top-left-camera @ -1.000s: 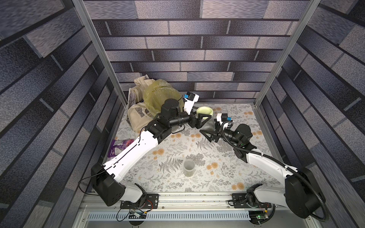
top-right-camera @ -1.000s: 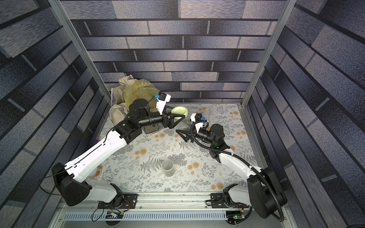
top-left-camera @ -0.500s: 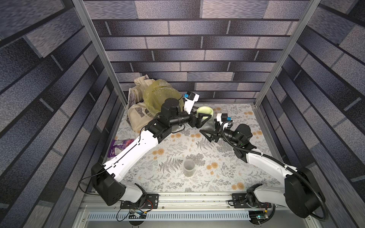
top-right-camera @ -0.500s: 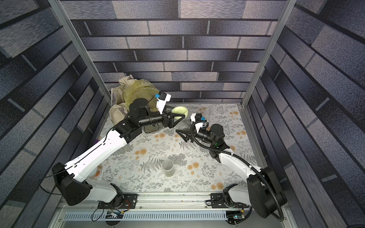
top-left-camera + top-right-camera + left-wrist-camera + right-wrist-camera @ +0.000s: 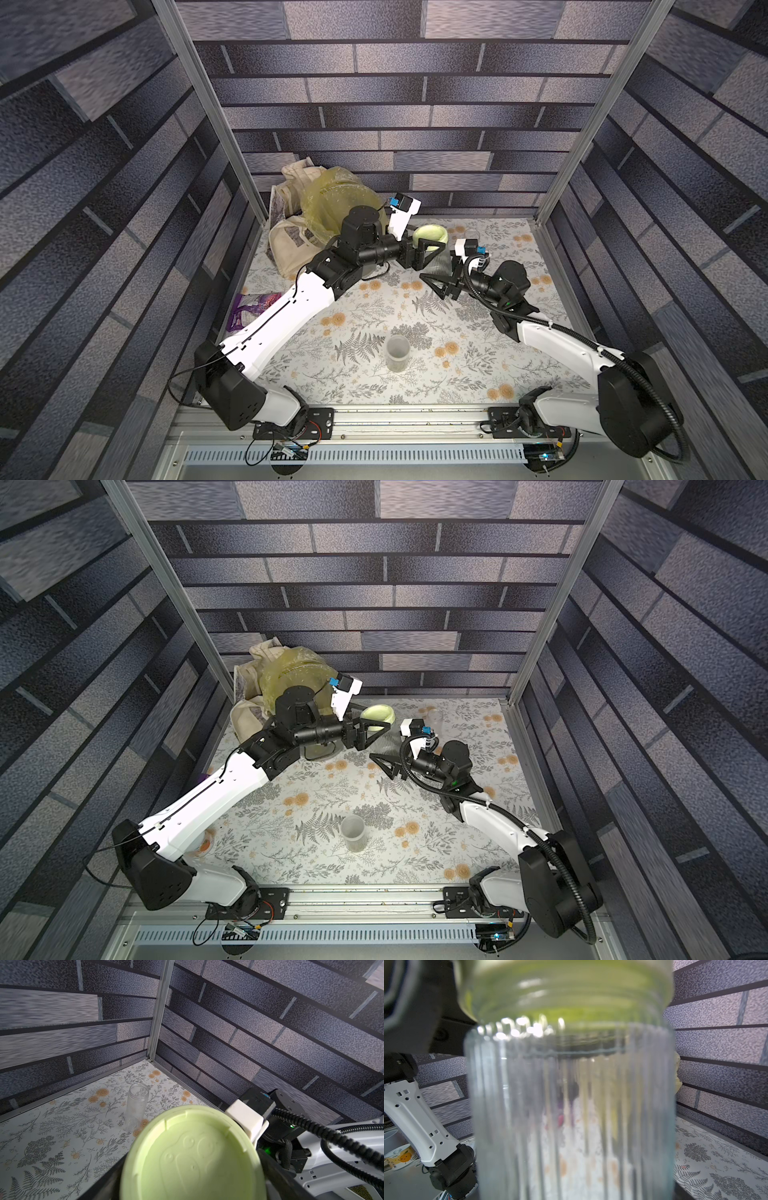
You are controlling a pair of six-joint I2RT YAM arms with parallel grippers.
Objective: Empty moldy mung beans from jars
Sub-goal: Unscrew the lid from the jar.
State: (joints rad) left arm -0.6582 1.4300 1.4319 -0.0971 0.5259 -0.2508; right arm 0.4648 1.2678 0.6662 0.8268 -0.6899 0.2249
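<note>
Three jars. Lidded jar (image 5: 441, 261) just right of bin (image 5: 328, 203), left gripper (image 5: 427, 249) clamped on lid (image 5: 434, 232), right gripper (image 5: 446, 273) clamped on its body. Slim jar (image 5: 472, 233) farther right. Short jar (image 5: 397, 352) well forward of bin.

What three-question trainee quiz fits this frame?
1. True or false: the tall slim jar stands open, with no lid.
2. The left hand grips: A) a spoon B) the lime-green lid C) a sponge.
3. What does the right hand hold?
Key: 1 true; 2 B; 3 the ribbed jar.
</note>
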